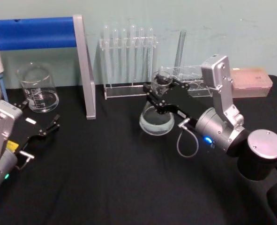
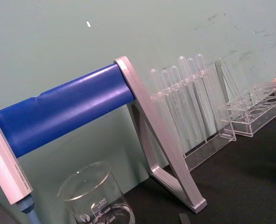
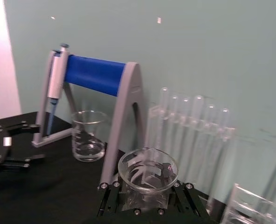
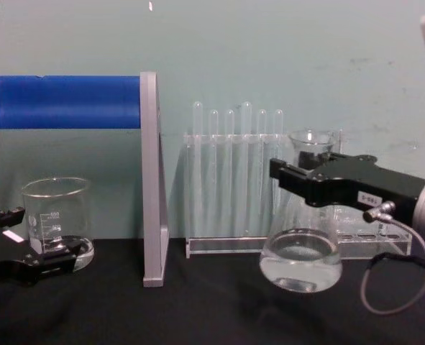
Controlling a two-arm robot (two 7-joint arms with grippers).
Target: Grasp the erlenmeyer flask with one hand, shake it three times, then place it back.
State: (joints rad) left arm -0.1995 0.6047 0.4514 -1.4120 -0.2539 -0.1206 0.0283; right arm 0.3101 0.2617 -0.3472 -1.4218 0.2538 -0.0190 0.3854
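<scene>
Left gripper (image 1: 41, 121) is parked above the black table (image 1: 105, 178), fingers spread, near a squat clear glass beaker (image 1: 37, 89). Right of centre, the black right gripper (image 4: 298, 176) clamps the neck of the clear conical glass flask (image 4: 300, 259). The flask's base is well clear of the table. The glass is fragile and slippery, and the liquid makes it bottom-heavy, so the neck hold suits. A clear test-tube rack (image 4: 234, 180) stands close behind; there is open room toward the robot.

Head above, chest low; both face rack (image 1: 129, 47)

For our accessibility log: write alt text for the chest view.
The right gripper clamps the neck of the erlenmeyer flask, partly filled with clear liquid, before a test tube rack. The left gripper is held open by a beaker.
</scene>
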